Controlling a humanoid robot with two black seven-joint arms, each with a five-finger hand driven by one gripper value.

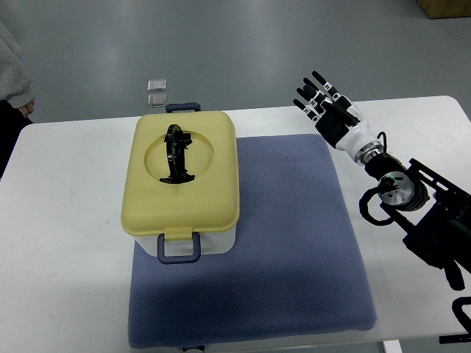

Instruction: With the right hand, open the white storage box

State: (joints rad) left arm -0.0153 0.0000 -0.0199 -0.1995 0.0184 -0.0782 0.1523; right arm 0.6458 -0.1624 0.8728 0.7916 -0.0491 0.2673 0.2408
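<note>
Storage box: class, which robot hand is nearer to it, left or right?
Right. The right robot hand hovers with fingers spread, off to the right of the box and clear of it, above the table's far edge. The left robot hand is not in view.

I get a bright, evenly lit picture, sharp throughout. The storage box [182, 184] throws only a soft, short shadow onto the mat just in front of it. No glare on its lid.

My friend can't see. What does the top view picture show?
A white box with its yellow lid closed sits on a blue mat on a white table. The robot's right hand, fingers open, is to its right, not touching it.
</note>
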